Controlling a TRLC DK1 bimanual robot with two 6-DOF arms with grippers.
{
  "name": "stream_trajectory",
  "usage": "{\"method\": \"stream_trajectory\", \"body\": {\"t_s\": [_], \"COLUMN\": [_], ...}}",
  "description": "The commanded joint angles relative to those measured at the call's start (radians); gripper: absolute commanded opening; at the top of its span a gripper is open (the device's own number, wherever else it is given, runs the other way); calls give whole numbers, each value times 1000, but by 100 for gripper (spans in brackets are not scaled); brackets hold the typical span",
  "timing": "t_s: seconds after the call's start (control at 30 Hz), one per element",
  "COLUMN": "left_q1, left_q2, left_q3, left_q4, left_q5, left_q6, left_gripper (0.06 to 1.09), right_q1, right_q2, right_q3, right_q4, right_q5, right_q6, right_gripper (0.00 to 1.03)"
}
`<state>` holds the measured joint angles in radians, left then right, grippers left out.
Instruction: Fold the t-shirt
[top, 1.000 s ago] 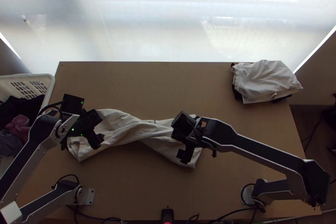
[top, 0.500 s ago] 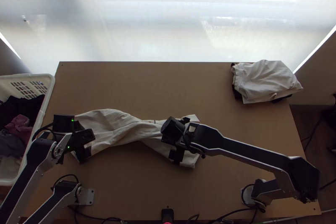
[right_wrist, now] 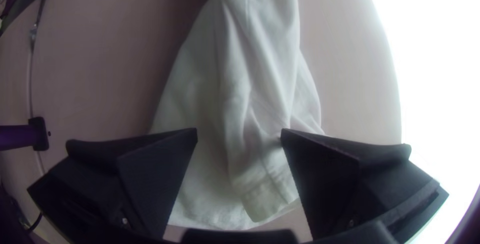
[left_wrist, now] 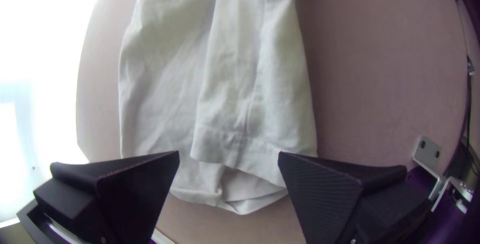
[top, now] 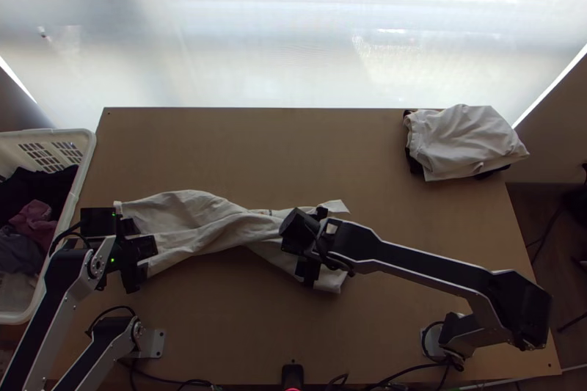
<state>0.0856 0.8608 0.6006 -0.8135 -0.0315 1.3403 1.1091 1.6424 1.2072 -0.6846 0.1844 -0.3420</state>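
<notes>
Cables [top: 176, 381] lie along the near edge, nearer us than the t-shirt [top: 213, 224]. We see the shirt stretched sideways in one long bunched, twisted strip, narrower at its middle. Our left gripper [top: 138, 253] hangs over its left end, fingers wide apart; our right gripper [top: 315, 243], also spread wide, hangs over its right end. Both arms cover parts of the shirt from us. Left of the shirt stands a white basket [top: 87, 158] of dark and reddish clothes. Beyond it to the right, pale cloth [top: 466, 141] rests on black cloth [top: 414, 164].
</notes>
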Motion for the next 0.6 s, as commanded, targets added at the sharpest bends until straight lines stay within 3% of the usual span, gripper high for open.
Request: {"method": "stream_trajectory", "body": {"t_s": [0.0,0.4,0.57], "left_q1": [49,34,52], "left_q2": [-2,86,84], "left_q3": [-25,-2,7], "left_q4": [-12,25,-38], "left_q5": [36,64,99], "left_q6": [123,129,115], "left_gripper": [102,94,54], "right_q1": [-8,-25,-26], "right_q2": [17,40,53], "right_q3": [-55,-61,-63], "right_q4": [45,69,91], "right_q5": [10,35,44], "right_q6": [-11,-9,-5], "right_gripper": [78,78,78]}}
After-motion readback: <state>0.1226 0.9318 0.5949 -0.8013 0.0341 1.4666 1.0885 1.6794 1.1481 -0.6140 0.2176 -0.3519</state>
